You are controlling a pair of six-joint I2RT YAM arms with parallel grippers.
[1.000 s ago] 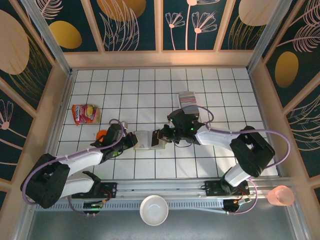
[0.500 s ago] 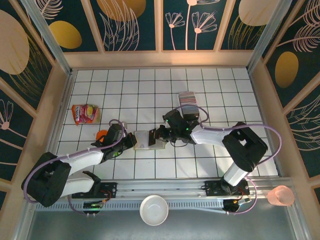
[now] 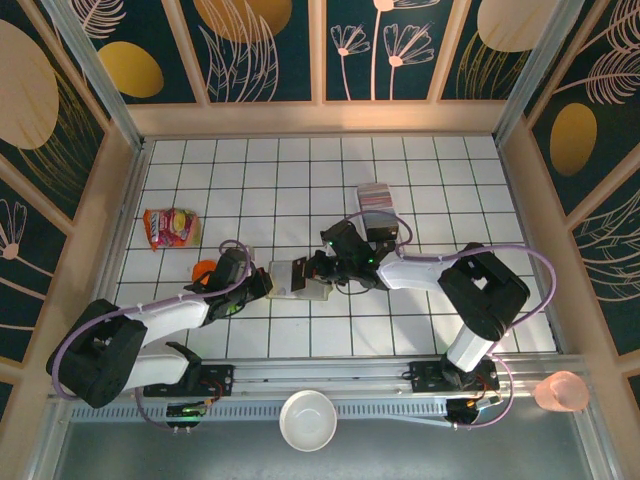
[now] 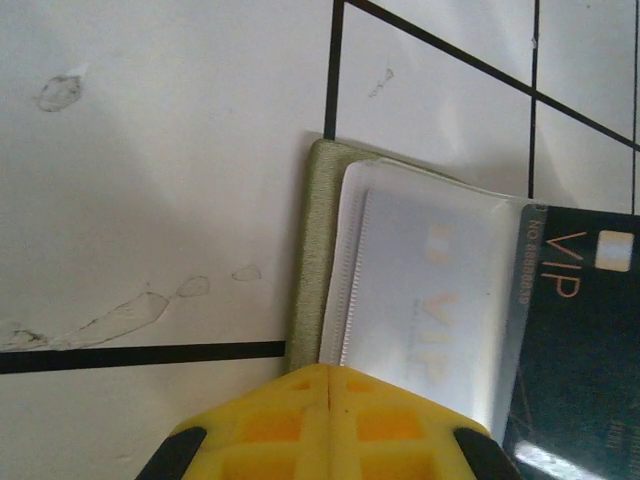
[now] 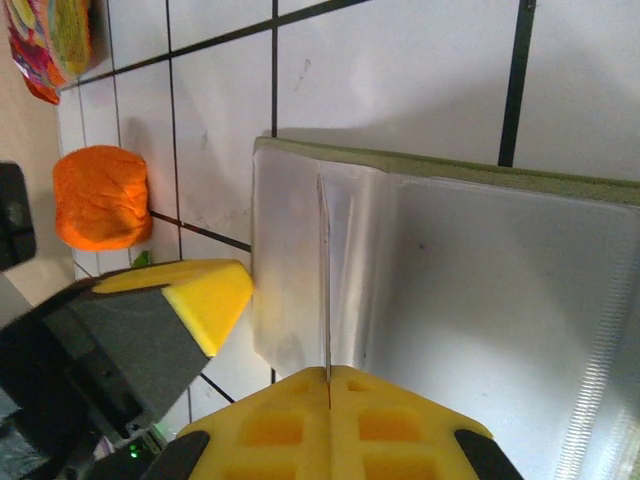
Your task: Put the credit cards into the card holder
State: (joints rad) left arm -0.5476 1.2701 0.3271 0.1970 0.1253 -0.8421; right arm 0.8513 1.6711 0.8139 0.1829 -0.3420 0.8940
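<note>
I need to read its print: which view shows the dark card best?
Left wrist: the VIP card lies face-up, partly in the clear pocket of the card holder. Top external: too small to tell. Right wrist: lost under the pocket's glare.

"VIP" on dark card (image 4: 575, 350) (gold lettering)

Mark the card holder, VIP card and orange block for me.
card holder (image 4: 303, 260), left wrist view, olive outer edge.
VIP card (image 4: 585, 360), left wrist view, dark exposed face.
orange block (image 5: 100, 197), right wrist view, its middle.
</note>
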